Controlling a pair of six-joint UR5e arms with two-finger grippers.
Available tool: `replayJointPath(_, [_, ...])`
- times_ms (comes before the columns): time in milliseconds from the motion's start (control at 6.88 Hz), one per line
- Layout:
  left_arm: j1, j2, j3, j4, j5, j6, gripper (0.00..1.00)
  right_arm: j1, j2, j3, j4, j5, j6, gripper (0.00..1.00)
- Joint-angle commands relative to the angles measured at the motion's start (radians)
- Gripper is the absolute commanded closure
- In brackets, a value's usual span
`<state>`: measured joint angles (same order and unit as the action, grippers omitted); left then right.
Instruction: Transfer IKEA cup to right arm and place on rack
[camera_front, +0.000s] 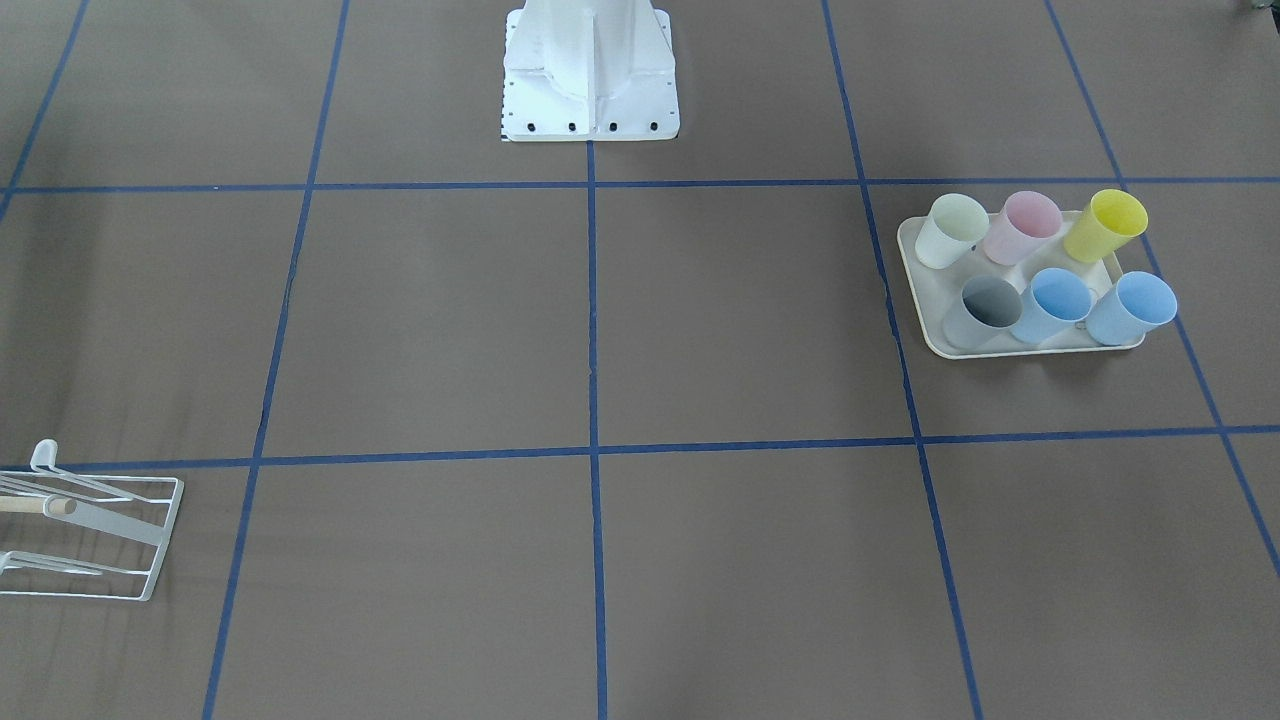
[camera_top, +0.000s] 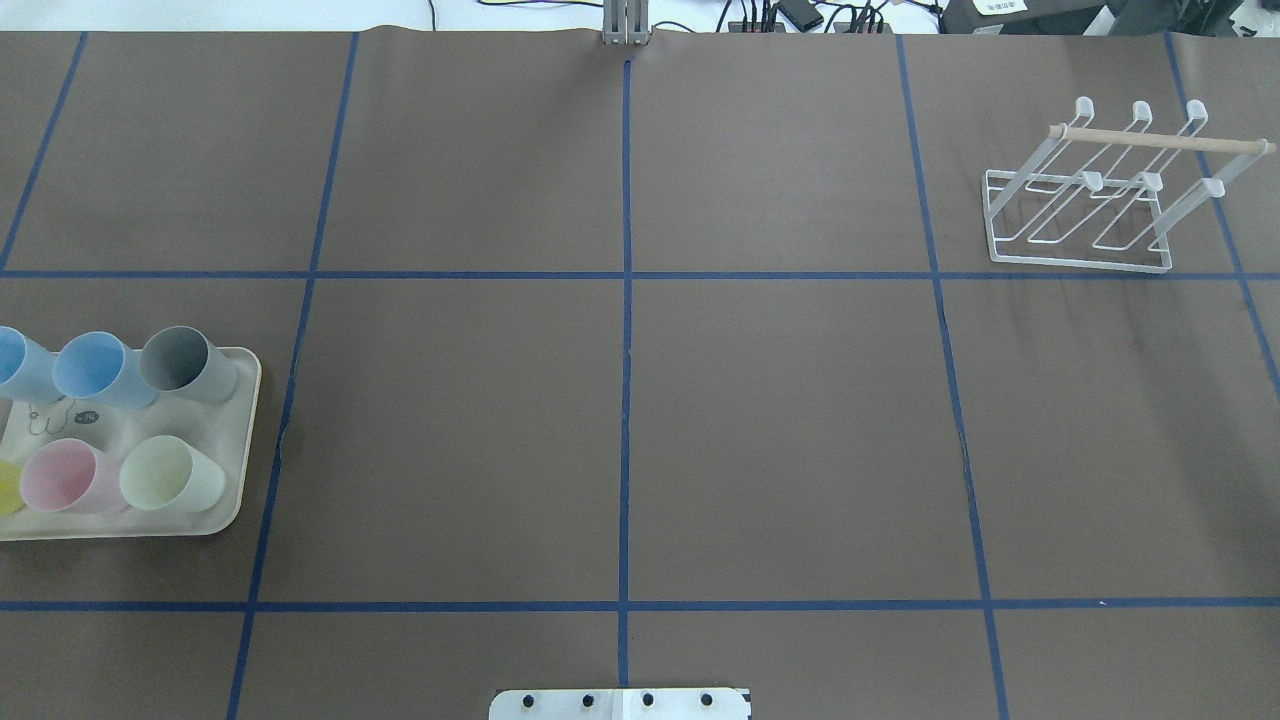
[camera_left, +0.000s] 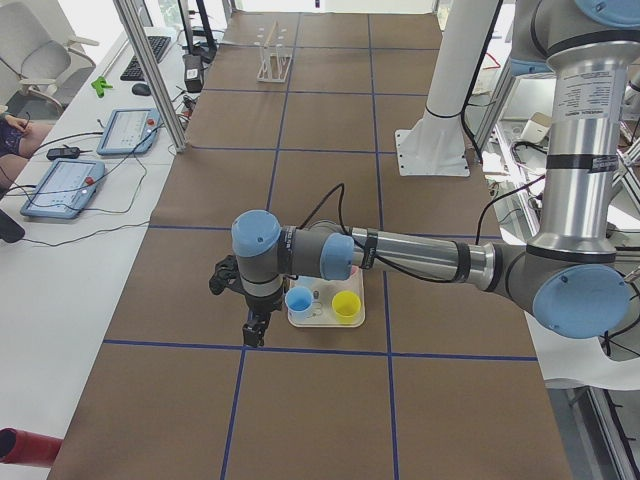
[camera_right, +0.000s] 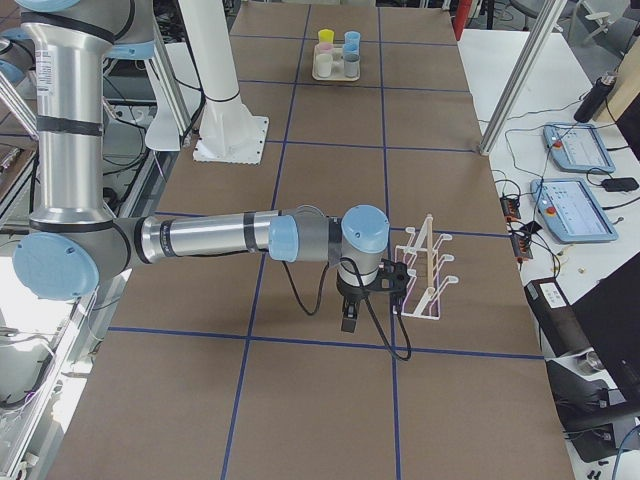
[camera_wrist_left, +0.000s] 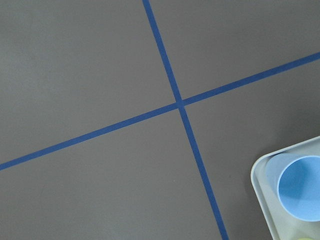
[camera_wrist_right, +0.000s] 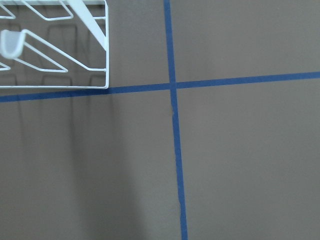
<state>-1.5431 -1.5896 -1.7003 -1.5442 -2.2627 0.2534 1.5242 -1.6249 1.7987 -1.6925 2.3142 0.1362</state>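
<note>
Nearest, the left gripper (camera_left: 255, 336) hung just beside the tray (camera_left: 325, 324) of IKEA cups (camera_left: 299, 299), seemingly poised for a pick, though its opening could not be told. At the far end the right gripper (camera_right: 348, 324) hovered by the cupless rack (camera_right: 428, 255), aperture equally unreadable, probably stationed to receive the handover.

Picture edges cut off the rack (camera_front: 130, 525) and the tray (camera_top: 230, 500). On the left gripper (camera_left: 256, 334) and the right gripper (camera_right: 348, 322), the jaws show too small to judge.
</note>
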Motion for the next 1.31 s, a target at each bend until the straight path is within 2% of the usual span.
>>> replayJointPath(0, [0.003, -0.035, -0.012, -0.013, -0.007, -0.005, 0.00, -0.056, 0.040, 0.037, -0.001, 0.008, 0.014, 0.00])
replayJointPath(145, [0.003, -0.033, 0.007, -0.020, -0.053, -0.003, 0.00, -0.058, 0.043, 0.050, -0.004, 0.051, 0.014, 0.00])
replayJointPath(436, [-0.002, 0.000, 0.043, -0.091, -0.125, -0.005, 0.00, -0.058, 0.043, 0.056, 0.002, 0.076, 0.011, 0.00])
replayJointPath(582, [0.003, 0.003, 0.054, -0.109, -0.150, -0.056, 0.00, -0.059, 0.078, 0.065, 0.001, 0.077, 0.011, 0.00])
replayJointPath(727, [0.008, -0.024, 0.085, -0.138, -0.150, -0.183, 0.00, -0.062, 0.094, 0.085, -0.001, 0.086, 0.017, 0.00])
replayJointPath(1018, [0.023, -0.021, 0.071, -0.145, -0.167, -0.198, 0.00, -0.117, 0.196, 0.087, -0.012, 0.071, 0.089, 0.00])
replayJointPath(1163, [0.023, -0.012, 0.076, -0.151, -0.170, -0.201, 0.00, -0.134, 0.195, 0.082, -0.001, 0.085, 0.104, 0.00])
